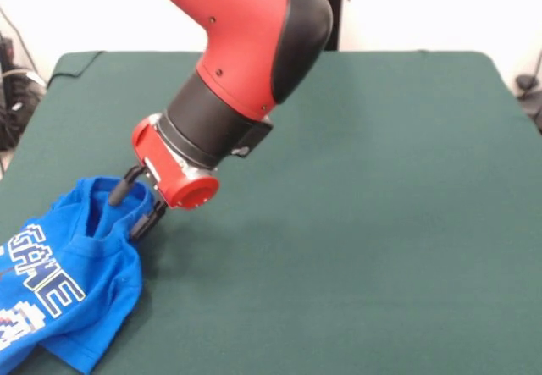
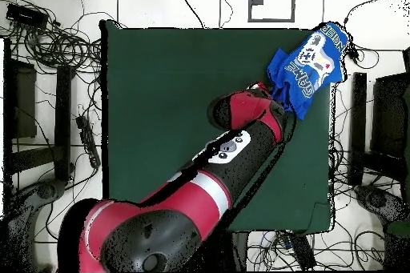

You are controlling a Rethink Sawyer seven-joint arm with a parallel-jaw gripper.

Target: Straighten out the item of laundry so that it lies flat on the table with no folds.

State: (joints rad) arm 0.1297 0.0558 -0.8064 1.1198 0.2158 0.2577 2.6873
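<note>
The item of laundry, a bright blue T-shirt with white lettering, lies crumpled at the table's near left corner and runs off the picture's left and bottom edges. My gripper stands at its upper edge, with both black fingers around a pinched-up ridge of blue cloth lifted off the table. In the overhead view the shirt sits at the table's top right corner, its printed front up and part of it past the edge. There the arm's red wrist hides most of the gripper.
Green cloth stretches away right of and behind the shirt. Tangled cables lie on the floor around the table, with dark equipment beside its right side. More cables show at the front view's left edge.
</note>
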